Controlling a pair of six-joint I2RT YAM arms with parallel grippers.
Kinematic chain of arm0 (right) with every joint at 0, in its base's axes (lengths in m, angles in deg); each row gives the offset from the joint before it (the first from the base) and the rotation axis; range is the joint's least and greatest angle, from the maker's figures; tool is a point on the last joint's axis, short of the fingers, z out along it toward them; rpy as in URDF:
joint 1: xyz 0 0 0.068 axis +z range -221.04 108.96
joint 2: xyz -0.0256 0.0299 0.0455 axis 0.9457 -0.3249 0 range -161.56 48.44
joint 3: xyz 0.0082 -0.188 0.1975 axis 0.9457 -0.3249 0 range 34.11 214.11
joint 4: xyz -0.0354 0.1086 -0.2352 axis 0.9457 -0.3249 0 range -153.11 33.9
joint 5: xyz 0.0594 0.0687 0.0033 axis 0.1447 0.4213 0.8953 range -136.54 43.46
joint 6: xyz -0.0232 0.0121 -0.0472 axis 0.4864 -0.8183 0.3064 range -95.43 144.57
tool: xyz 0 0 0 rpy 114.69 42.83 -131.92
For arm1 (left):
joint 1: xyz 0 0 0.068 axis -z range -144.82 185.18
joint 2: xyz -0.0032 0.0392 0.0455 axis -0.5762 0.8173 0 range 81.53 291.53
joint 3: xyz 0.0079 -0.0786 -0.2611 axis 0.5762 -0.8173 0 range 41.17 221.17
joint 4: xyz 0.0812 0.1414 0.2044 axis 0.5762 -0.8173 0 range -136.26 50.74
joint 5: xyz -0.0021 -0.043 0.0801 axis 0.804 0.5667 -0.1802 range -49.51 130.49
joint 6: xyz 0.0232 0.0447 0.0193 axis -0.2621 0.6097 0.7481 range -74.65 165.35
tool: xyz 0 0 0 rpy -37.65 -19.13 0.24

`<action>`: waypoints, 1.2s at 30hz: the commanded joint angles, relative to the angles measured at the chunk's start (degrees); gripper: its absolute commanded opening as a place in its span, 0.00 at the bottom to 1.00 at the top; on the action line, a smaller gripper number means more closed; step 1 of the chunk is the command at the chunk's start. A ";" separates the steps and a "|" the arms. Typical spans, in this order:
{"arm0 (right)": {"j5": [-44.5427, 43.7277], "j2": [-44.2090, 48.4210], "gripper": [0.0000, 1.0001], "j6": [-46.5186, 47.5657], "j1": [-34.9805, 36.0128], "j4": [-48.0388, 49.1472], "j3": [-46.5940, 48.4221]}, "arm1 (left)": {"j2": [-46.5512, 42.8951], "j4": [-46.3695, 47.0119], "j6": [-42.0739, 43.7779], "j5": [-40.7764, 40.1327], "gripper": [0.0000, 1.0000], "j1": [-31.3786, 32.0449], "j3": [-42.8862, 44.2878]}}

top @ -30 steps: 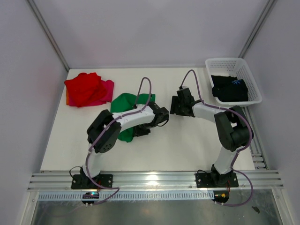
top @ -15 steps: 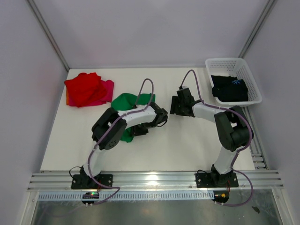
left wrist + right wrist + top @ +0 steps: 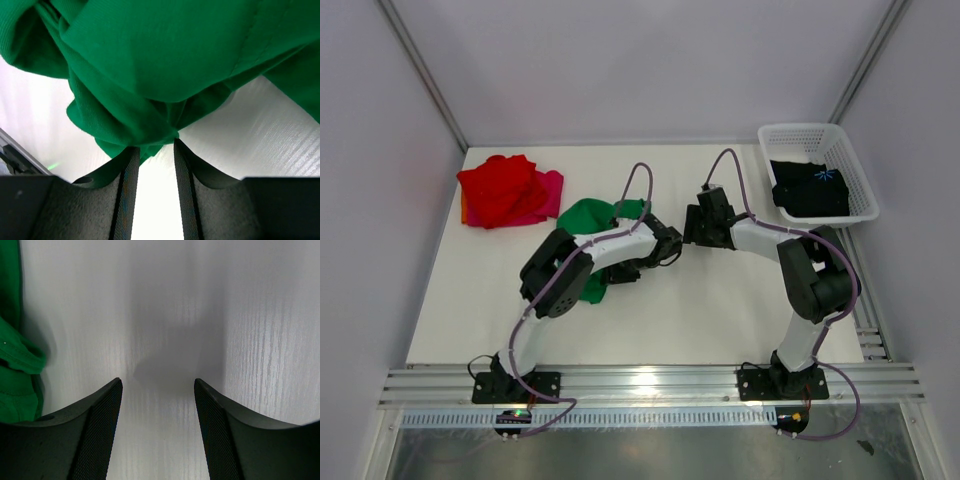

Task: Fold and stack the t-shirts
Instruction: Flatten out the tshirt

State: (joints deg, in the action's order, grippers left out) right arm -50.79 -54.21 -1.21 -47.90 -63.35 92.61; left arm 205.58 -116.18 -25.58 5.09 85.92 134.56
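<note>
The bright green t-shirt [image 3: 588,215] lies bunched at the table's middle, under my left arm. My left gripper [image 3: 623,272] [image 3: 153,145] has its fingertips slightly open at a gathered fold of the green t-shirt [image 3: 160,60], with a narrow gap behind the tips. My right gripper [image 3: 698,225] [image 3: 157,382] is open over bare table, and the green t-shirt's edge [image 3: 12,365] is just to its left. The red t-shirt [image 3: 500,188] lies crumpled on the magenta-pink one [image 3: 552,190] at the back left. The black t-shirt [image 3: 810,190] sits in the basket.
The white lattice basket [image 3: 815,130] stands at the back right corner. Grey walls close in the table on three sides. A metal rail [image 3: 640,385] with both arm bases runs along the near edge.
My left elbow has shifted a little right. The right arm has not moved.
</note>
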 commanded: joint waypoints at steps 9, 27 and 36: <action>1.44 -1.15 0.64 0.20 0.24 -0.84 -0.49 | 2.34 -18.26 0.53 -3.98 0.16 -1.17 1.27; 2.14 -2.20 0.64 -0.15 0.24 -0.49 -0.67 | -9.95 -18.26 7.29 -3.98 0.00 -1.17 13.74; 1.44 -2.55 0.64 -0.15 0.24 -0.75 -0.32 | -17.43 -18.35 10.82 -12.39 0.00 -1.52 26.40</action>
State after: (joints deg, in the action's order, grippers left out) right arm -50.14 -54.34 -1.08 -47.90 -62.87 92.61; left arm 191.83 -116.23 -16.43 -0.44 84.89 158.07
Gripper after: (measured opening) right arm 0.639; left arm 0.008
